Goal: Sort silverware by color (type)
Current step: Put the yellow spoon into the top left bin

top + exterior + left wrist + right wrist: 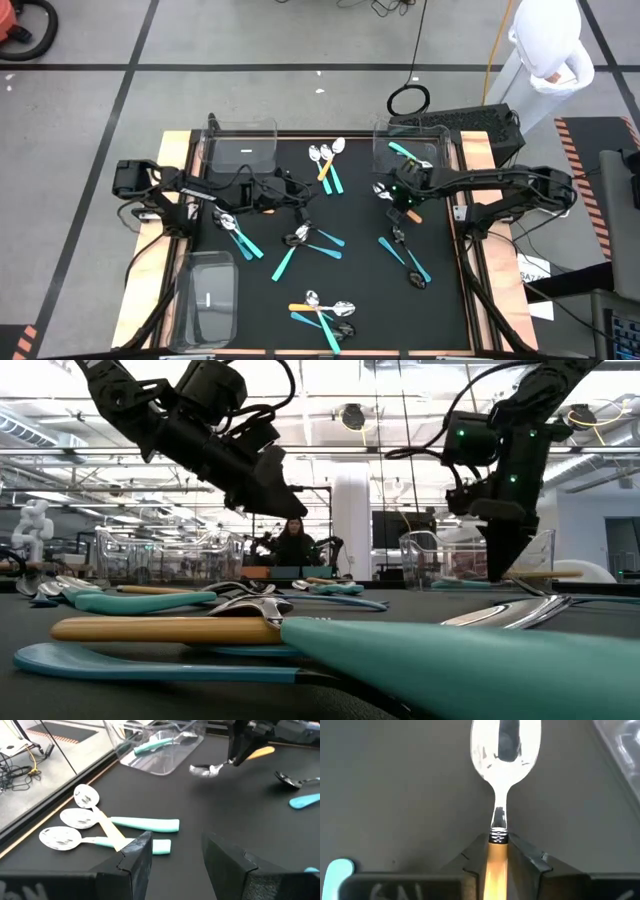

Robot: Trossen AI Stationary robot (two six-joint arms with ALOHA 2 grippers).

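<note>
Starting at our right gripper [499, 857]: the two dark fingers [470, 865] were pinched narrowly on the orange handle of a silver spoon [505, 750], the handle running straight back between them and the shiny bowl sticking out ahead over the black mat [360, 240]. From above, that spoon [405, 205] sat near the far right of the mat, just in front of the clear bin [408, 148] that already had a teal-handled piece in it. Whether the grip was firm or just loosening we couldn't tell; the spoon looked very low, maybe touching the mat.

Our left gripper [175, 855] was doing nothing much, fingers parted with nothing between them, hovering mid-mat near the cluster of three silver spoons [75, 817] with teal and orange handles.

So we read this as the pick-or-place bit for one orange spoon. The next move, we figured, needed a decision on which bin takes orange, then a clean lift without dragging it into the neighbouring teal pieces [408, 258]. Plenty of silverware [322, 312] was left scattered near the front edge too.
</note>
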